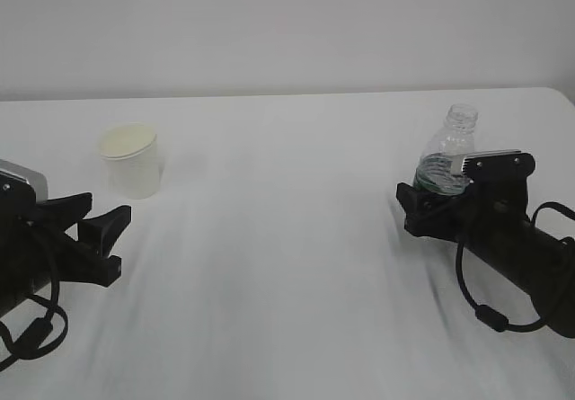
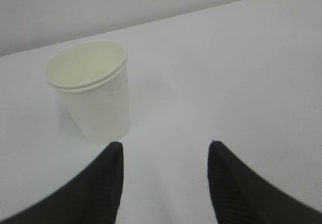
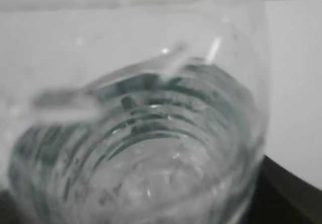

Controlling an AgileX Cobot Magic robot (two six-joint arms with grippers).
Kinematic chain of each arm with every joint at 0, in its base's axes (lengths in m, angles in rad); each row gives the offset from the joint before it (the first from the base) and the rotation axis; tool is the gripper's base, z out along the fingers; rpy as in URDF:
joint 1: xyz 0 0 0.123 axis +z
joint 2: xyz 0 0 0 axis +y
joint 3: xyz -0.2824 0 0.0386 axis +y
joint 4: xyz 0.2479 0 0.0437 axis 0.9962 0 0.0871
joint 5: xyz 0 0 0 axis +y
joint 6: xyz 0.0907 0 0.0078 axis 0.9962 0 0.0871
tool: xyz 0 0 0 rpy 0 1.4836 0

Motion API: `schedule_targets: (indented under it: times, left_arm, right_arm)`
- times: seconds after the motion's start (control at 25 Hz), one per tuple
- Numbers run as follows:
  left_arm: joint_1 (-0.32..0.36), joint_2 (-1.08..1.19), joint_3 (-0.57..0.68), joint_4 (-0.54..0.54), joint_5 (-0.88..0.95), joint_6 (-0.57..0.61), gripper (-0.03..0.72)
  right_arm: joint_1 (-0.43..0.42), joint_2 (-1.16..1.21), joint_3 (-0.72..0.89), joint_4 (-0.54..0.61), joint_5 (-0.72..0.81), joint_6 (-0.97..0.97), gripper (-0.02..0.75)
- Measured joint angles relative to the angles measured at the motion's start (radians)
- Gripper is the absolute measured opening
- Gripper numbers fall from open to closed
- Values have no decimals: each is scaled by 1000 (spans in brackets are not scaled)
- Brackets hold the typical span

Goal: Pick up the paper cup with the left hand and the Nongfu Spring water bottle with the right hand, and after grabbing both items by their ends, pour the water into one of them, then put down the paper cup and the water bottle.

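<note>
A: Left wrist view puts the paper cup [image 2: 90, 90] upright on the table [image 2: 241, 73], ahead of the left hand [image 2: 163, 183] and off to the left of its centre line; the gap between the two black fingers [image 2: 108, 183] points at bare table beside the cup, not at the cup.

B: So the jaws stand partly open and empty, cup near but not between them?

A: Yes. The cup's long axis is vertical, rim up. I judge the left hand must shift leftward and forward before closing.

B: And the other side?

A: In the exterior view the right hand [image 1: 440, 204] is at the Nongfu Spring water bottle [image 1: 449, 153], which stands roughly upright, tilted slightly, neck bare of a cap. The jaws are wide, around the bottle's lower body; whether they press it, I cannot tell.

B: What does the right wrist view add?

A: Only a blurred close-up of ribbed clear plastic and green label filling the frame, so the bottle sits right against that gripper. The exterior view alone shows cup and bottle well apart, each nearer its own arm.
</note>
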Motion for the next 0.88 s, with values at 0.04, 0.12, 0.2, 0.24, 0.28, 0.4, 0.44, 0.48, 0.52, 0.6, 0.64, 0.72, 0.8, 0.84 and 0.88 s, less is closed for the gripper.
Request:
schedule_targets:
  times: [0.04,0.12,0.2,0.24,0.28,0.4,0.44,0.48,0.52,0.6,0.64,0.72,0.8,0.84,0.88]
  left_arm:
    - [0,0,0,0,0,0,388]
    - [0,0,0,0,0,0,388]
    - [0,0,0,0,0,0,388]
    - [0,2,0,0,-2,0,388]
    - [0,8,0,0,-2,0,388]
    - [0,30,0,0,-2,0,388]
    - [0,38,-2,0,-2,0,388]
    - [0,44,-1,0,-2,0,388]
    - [0,50,-1,0,-2,0,388]
    - [0,64,-1,0,-2,0,388]
    - [0,67,-2,0,-2,0,388]
    - [0,71,-4,0,-2,0,388]
    - [0,71,-4,0,-2,0,388]
    - [0,71,-4,0,-2,0,388]
    - [0,71,-4,0,-2,0,388]
  right_arm:
    - [0,0,-4,0,0,0,606]
    - [0,0,-11,0,0,0,606]
    - [0,0,-12,-2,0,0,606]
    - [0,0,-12,-2,0,0,605]
    - [0,0,-12,-2,0,0,603]
    - [0,0,-12,-2,0,0,582]
    - [0,0,-12,-4,0,0,568]
    - [0,0,-12,-4,0,0,551]
    - [0,0,-12,-4,0,0,536]
    - [0,0,-12,-4,-2,0,492]
    - [0,0,-12,-4,-4,0,474]
    - [0,0,-12,-8,-4,0,440]
    - [0,0,-12,-13,-5,0,425]
    - [0,0,-12,-17,-5,0,421]
    - [0,0,-12,-17,-5,0,419]
